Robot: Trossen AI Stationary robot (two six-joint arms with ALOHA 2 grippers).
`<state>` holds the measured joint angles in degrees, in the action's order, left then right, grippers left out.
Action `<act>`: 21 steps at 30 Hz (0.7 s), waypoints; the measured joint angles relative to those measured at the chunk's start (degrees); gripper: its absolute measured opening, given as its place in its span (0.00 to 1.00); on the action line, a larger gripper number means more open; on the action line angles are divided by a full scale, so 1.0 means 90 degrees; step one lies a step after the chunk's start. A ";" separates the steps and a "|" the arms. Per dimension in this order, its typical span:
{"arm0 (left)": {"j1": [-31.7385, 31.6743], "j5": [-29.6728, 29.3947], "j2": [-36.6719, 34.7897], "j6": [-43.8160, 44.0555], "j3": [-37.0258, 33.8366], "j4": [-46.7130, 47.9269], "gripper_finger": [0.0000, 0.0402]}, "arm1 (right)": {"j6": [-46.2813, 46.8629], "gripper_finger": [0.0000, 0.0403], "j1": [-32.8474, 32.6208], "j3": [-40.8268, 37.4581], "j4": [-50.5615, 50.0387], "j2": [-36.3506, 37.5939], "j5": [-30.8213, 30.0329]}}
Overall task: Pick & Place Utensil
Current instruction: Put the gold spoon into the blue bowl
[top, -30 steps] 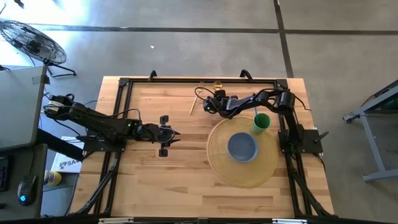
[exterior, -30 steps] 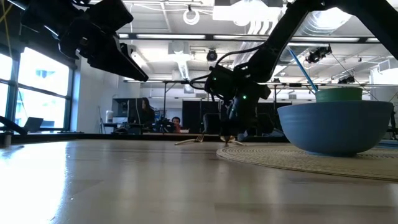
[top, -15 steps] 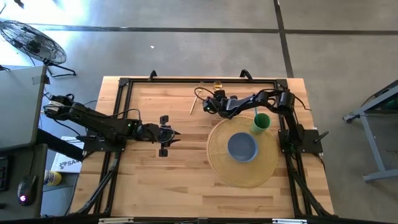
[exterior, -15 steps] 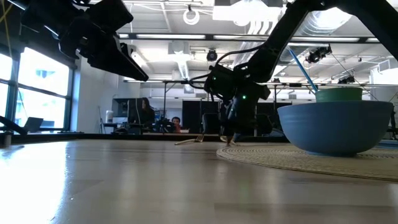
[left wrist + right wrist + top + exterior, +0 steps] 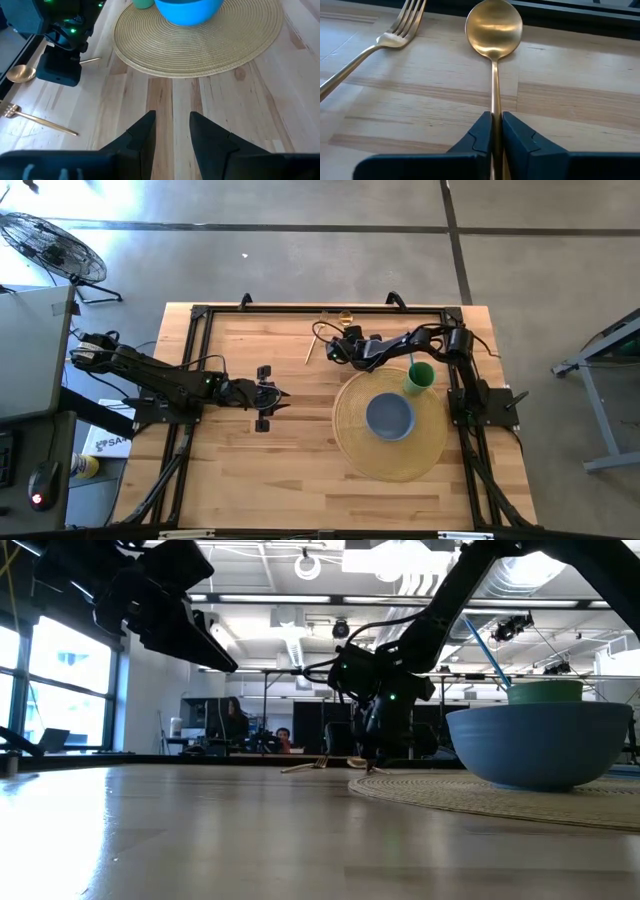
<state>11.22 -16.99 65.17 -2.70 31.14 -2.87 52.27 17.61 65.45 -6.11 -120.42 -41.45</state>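
Note:
A gold spoon (image 5: pixel 494 30) lies on the wood near the table's far edge, its bowl (image 5: pixel 345 316) pointing at the far rail. A gold fork (image 5: pixel 395 32) lies beside it, toward the table's left (image 5: pixel 309 352). My right gripper (image 5: pixel 495 120) is low over the table at the far side (image 5: pixel 345 340) and shut on the spoon. In the low view its fingers (image 5: pixel 372 760) reach down to the tabletop. My left gripper (image 5: pixel 170 132) hovers open over bare wood left of centre (image 5: pixel 265 398). My right gripper pinches the spoon's thin handle (image 5: pixel 495 107) between its two fingers, some way back from the bowl. The fingers come in low from the near side and lie along the handle. The spoon's bowl (image 5: pixel 494 25) rests on the wood.
A round woven placemat (image 5: pixel 390 455) covers the table's right half. On it stand a blue bowl (image 5: pixel 390 416) and a green cup (image 5: pixel 418 376) with a blue straw. A black frame (image 5: pixel 300 310) runs along the table's far edge, just beyond the spoon.
The spoon's bowl has shifted slightly toward the table's left while my right gripper stayed low at its handle. My left arm has kept still.

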 joint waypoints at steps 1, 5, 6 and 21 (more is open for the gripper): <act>0.0000 0.0000 0.0000 -0.0002 0.0002 0.0000 0.29 | -0.0002 0.06 0.0000 0.0000 0.0000 0.0000 -0.0002; 0.0000 -0.0002 0.0000 0.0000 0.0000 -0.0002 0.29 | -0.0011 0.07 -0.0004 -0.0002 -0.0002 0.0010 -0.0006; 0.0001 -0.0005 0.0000 -0.0002 0.0000 0.0000 0.29 | -0.0013 0.07 -0.0015 -0.0004 -0.0004 0.0012 -0.0005; 0.0000 -0.0017 0.0002 -0.0002 0.0000 0.0121 0.29 | -0.0446 0.04 -0.0293 -0.0019 -0.0684 0.0941 0.0189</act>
<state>11.22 -17.15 65.19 -2.72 31.14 -1.78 48.26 14.96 65.28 -12.27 -111.95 -39.75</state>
